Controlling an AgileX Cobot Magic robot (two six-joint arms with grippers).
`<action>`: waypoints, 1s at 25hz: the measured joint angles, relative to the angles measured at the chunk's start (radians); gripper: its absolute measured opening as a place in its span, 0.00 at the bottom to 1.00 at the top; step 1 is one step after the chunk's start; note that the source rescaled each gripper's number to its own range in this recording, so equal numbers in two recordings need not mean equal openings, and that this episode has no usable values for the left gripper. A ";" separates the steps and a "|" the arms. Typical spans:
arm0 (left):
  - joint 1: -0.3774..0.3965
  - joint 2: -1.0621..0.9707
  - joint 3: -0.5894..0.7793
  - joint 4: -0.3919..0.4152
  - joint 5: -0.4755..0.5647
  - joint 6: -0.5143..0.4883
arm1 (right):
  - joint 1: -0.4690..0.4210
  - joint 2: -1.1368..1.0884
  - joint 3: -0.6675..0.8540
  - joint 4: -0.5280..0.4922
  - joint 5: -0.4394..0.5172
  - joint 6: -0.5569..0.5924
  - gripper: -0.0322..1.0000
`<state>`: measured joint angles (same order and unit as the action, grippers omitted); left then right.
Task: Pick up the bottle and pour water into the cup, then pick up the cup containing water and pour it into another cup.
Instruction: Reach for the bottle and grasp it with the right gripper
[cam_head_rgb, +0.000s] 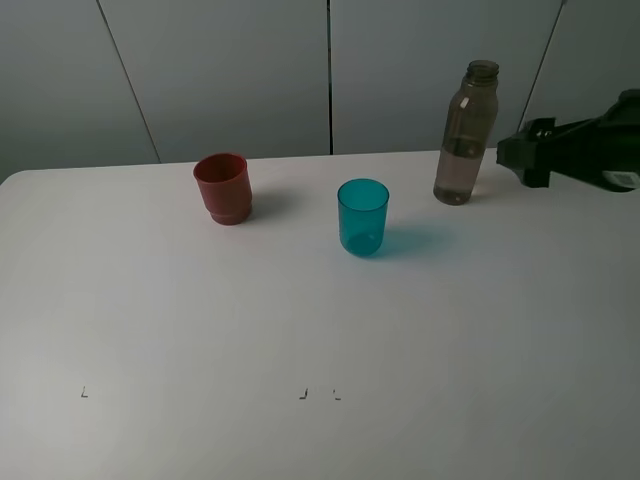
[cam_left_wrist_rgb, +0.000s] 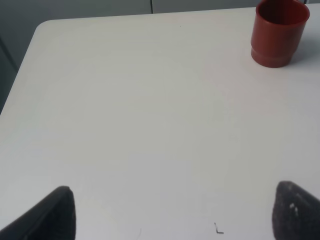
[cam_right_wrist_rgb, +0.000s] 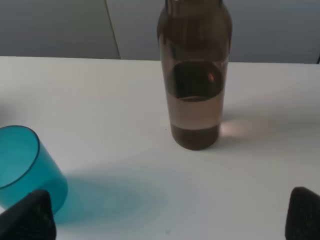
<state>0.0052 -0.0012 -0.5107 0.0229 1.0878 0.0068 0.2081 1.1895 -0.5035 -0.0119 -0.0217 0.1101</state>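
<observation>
The tall smoky-brown see-through bottle stands upright at the back right of the white table, part full of water and uncapped. To its left stands the teal see-through cup, upright. Further left is the brick-red cup, also upright. My right gripper hovers just right of the bottle, open, its dark fingertips spread wide and not touching it. My left gripper is open over bare table, near the table's left side, with the red cup some way off.
Grey wall panels rise behind the table's back edge. Small black corner marks lie on the tabletop near the front. The left arm is out of the overhead view.
</observation>
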 joint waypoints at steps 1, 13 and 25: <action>0.000 0.000 0.000 0.000 0.000 0.000 | 0.000 0.038 0.000 0.000 -0.031 0.000 1.00; 0.000 0.000 0.000 0.000 0.000 -0.007 | 0.000 0.421 0.000 -0.011 -0.379 0.004 1.00; 0.000 0.000 0.000 0.000 0.000 -0.007 | 0.000 0.734 -0.125 -0.029 -0.717 -0.051 1.00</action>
<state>0.0052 -0.0012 -0.5107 0.0229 1.0878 0.0000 0.2081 1.9238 -0.6287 -0.0413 -0.7383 0.0592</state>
